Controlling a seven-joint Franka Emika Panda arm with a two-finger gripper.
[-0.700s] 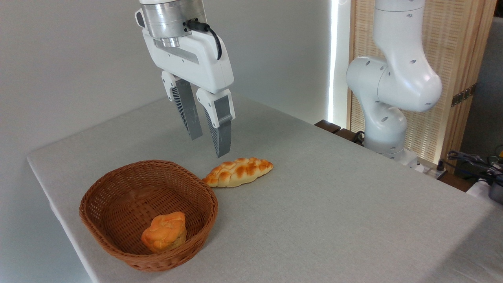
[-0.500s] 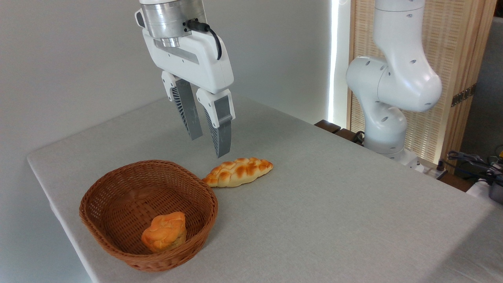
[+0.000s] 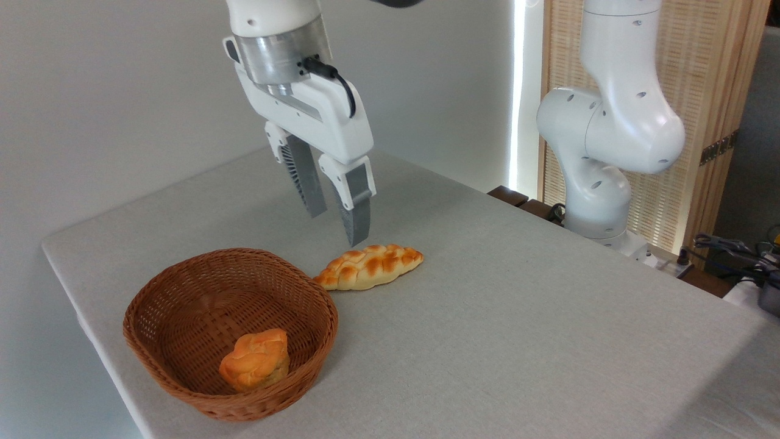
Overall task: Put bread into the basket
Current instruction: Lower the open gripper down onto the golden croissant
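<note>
The bread (image 3: 369,266), a long braided golden loaf with orange-brown bumps, lies flat on the grey table just right of the basket, its left tip close to the rim. The reddish-brown wicker basket (image 3: 183,280) stands near the table's front-left corner. My gripper (image 3: 338,227) hangs in the air just above the loaf's upper edge, apart from it. It is open, with nothing between its grey fingers (image 3: 358,216), which point down and slightly right.
A small chunky orange bun (image 3: 255,359) lies inside the basket at its front. The arm's white base (image 3: 600,146) stands at the table's far right edge, with cables and a wooden screen behind. The table's left edge runs close to the basket.
My gripper has shifted right and come down a little, ending closer above the loaf. The bread, basket and bun have not moved.
</note>
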